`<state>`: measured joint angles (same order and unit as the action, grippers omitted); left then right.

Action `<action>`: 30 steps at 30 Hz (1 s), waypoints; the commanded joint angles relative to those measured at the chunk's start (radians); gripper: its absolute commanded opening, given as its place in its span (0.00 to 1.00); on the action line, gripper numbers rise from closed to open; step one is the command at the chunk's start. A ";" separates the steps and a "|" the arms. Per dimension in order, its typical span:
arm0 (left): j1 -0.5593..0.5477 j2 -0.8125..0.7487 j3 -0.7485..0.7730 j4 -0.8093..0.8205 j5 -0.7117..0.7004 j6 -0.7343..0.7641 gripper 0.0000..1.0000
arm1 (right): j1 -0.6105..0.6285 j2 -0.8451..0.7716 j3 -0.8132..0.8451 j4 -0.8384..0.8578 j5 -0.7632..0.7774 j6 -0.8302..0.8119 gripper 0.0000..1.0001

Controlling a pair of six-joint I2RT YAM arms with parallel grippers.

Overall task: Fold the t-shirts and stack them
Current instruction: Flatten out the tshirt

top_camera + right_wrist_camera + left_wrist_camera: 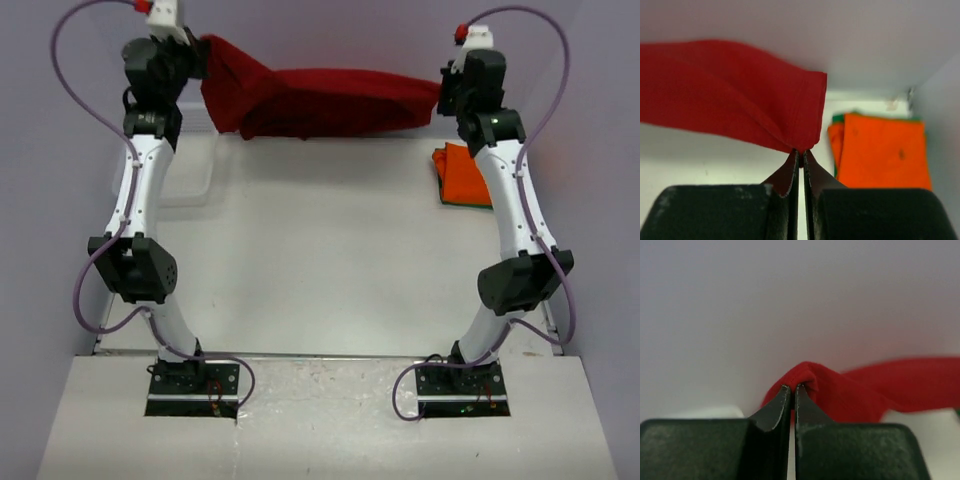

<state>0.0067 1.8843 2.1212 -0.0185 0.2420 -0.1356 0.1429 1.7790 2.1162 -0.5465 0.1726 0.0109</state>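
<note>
- Left fingers [786, 399], shut, pinch one end of a dark red cloth t-shirt [320, 100].
- Right fingers [793, 165], shut, pinch the other end; the shirt hangs stretched above the white desk [320, 260] at its far edge.
- Bright orange folded t-shirt [462, 175] lies at the desk's right edge.

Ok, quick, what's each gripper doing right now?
Left gripper: closed, pinching one end of the red t-shirt.
Right gripper: closed, pinching the other end of the same shirt.

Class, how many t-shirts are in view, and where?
3. The red t-shirt hangs between the left pincer and right pincer; the orange t-shirt lies folded on the right; a green t-shirt peeks from under it. Others may be hidden.
</note>
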 commanded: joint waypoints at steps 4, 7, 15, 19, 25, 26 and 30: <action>-0.178 -0.315 -0.550 -0.078 -0.047 -0.018 0.00 | 0.000 -0.055 -0.315 -0.180 0.085 0.236 0.00; -0.266 -0.502 -0.774 -0.087 -0.090 -0.083 0.00 | -0.005 -0.111 -0.471 -0.178 0.119 0.291 0.00; -0.356 -0.898 -1.107 -0.144 -0.229 -0.193 0.00 | -0.003 -0.271 -0.666 -0.121 0.093 0.359 0.00; -0.356 -0.929 -1.023 -0.176 -0.319 -0.124 0.00 | 0.007 -0.381 -0.667 -0.075 0.044 0.336 0.00; -0.356 -0.872 -0.925 -0.251 -0.308 -0.104 0.00 | 0.012 -0.400 -0.571 -0.217 0.084 0.348 0.00; -0.356 -0.857 -0.923 -0.261 -0.294 -0.107 0.00 | 0.012 -0.403 -0.585 -0.222 0.081 0.356 0.00; -0.356 -0.858 -0.978 -0.281 -0.196 -0.151 0.00 | 0.038 -0.432 -0.714 -0.179 0.039 0.395 0.00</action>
<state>-0.3546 1.0336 1.1564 -0.2741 -0.0235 -0.2707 0.1596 1.3521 1.4715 -0.7113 0.2241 0.3607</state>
